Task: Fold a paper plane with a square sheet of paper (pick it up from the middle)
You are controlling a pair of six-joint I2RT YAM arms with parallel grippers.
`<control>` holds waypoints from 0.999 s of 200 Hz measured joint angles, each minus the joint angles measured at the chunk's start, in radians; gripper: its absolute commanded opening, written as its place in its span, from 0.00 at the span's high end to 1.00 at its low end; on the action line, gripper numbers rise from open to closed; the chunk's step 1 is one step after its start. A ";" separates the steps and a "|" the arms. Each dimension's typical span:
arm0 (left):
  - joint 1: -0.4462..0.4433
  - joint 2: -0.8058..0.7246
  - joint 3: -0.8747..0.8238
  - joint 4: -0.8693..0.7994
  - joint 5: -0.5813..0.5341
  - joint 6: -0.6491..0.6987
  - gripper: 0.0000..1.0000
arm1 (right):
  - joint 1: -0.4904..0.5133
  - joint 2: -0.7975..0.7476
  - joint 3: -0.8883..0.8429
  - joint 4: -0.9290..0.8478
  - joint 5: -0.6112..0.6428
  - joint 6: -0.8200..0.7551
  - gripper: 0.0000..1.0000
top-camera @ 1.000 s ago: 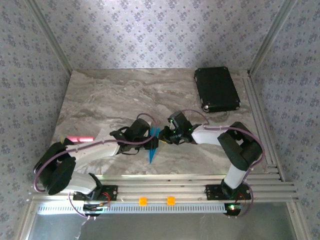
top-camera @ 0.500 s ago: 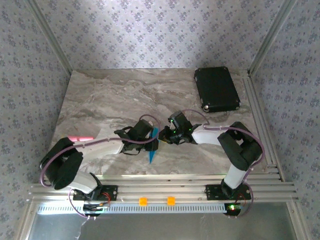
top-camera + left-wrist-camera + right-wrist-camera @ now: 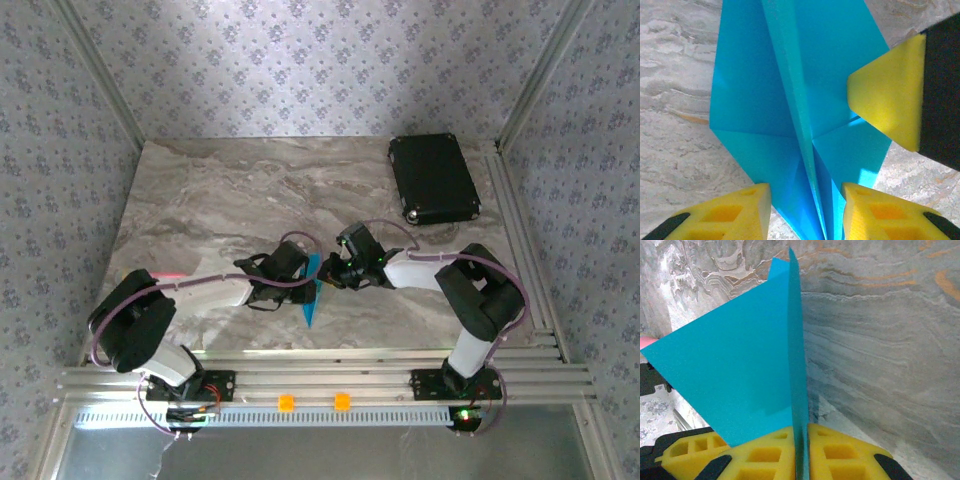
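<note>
The paper plane (image 3: pixel 312 300) is a cyan-blue folded dart lying between both grippers near the table's front middle, with its point toward the front edge. In the left wrist view the paper plane (image 3: pixel 765 90) lies with wings spread and a raised centre ridge. My left gripper (image 3: pixel 806 202) is open, its yellow fingers (image 3: pixel 727 215) set either side of the ridge near the narrow end. My right gripper (image 3: pixel 801 440) is shut on the upright fold of the paper plane (image 3: pixel 730 380), one wing spreading left. In the left wrist view a yellow pad of the right gripper's finger (image 3: pixel 887 92) rests by the right wing.
A black rectangular case (image 3: pixel 432 178) lies at the back right of the marble table (image 3: pixel 220 200). Aluminium rails run along the right side (image 3: pixel 520 230) and front (image 3: pixel 330 375). A small pink object (image 3: pixel 172 274) lies beside the left arm.
The left arm has lowered its gripper at the plane. The plane's front point has shifted slightly right. The right gripper has kept its hold in place.
</note>
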 measured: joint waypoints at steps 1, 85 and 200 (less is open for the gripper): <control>0.000 0.000 0.000 0.000 -0.001 0.000 0.59 | 0.000 0.000 0.000 0.000 0.000 0.000 0.86; -0.013 -0.026 0.002 0.008 -0.002 -0.001 0.59 | -0.007 0.000 -0.006 0.000 0.000 0.001 0.86; -0.045 -0.089 0.005 0.058 -0.014 -0.008 0.61 | -0.011 0.000 -0.016 0.000 0.000 0.001 0.86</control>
